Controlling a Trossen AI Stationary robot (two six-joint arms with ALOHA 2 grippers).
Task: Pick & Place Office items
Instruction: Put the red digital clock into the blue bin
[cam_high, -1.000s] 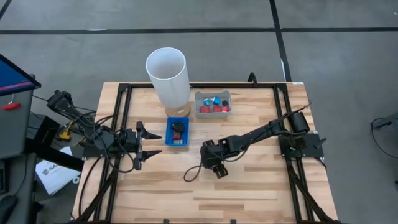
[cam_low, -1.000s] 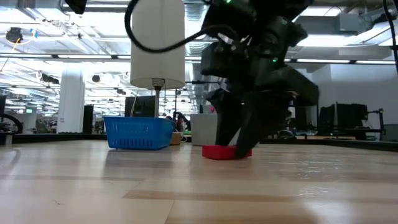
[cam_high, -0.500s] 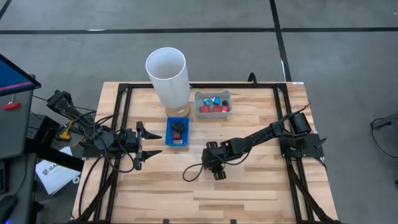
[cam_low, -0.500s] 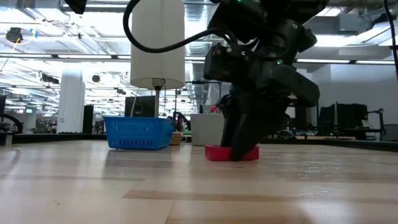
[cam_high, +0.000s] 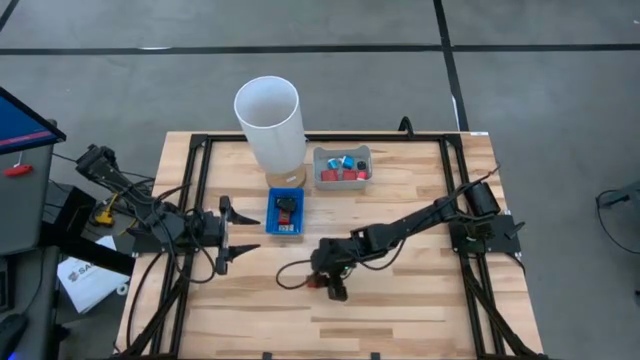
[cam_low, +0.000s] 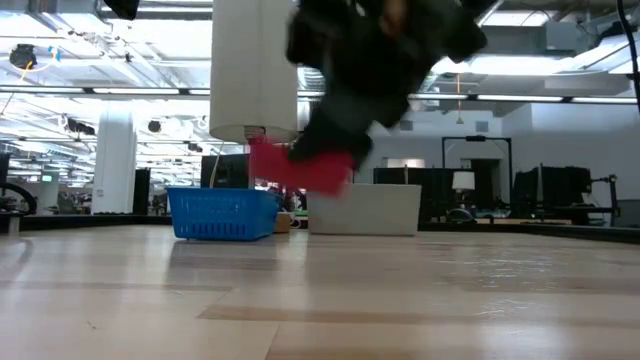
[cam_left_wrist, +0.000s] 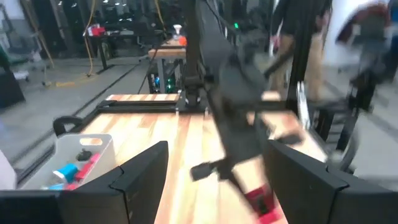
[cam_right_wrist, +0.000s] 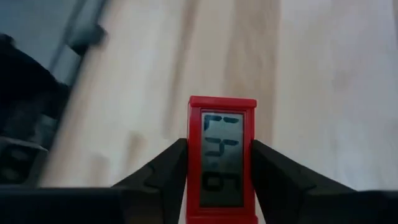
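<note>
The right claw (cam_right_wrist: 219, 186), near the middle of the surface (cam_high: 400, 300) toward its front edge, pinches a red digital timer (cam_right_wrist: 222, 163) lengthwise between its fingers, clear of the wood, with the blue tray (cam_high: 285, 213) toward the back-left, nearer the wide-open left claw (cam_high: 228, 233).

- Right gripper (cam_low: 335, 150): blurred in the low view; top cut off by the picture's edge.
- Red piece (cam_right_wrist: 222, 158) in its grip: near end cut off in the right wrist view; display digits sideways but clear. In the high view it is mostly hidden under the gripper.
- Blue tray (cam_high: 284, 214): contents too small to tell, dark and red bits only.
- White bin (cam_high: 342, 166): pieces inside red, blue and black, shapes unclear.
- White cylinder (cam_low: 254, 70): top cut off in the low view.
- Left wrist view: right arm (cam_left_wrist: 239, 134) and person (cam_left_wrist: 308, 46) behind it blurred.
</note>
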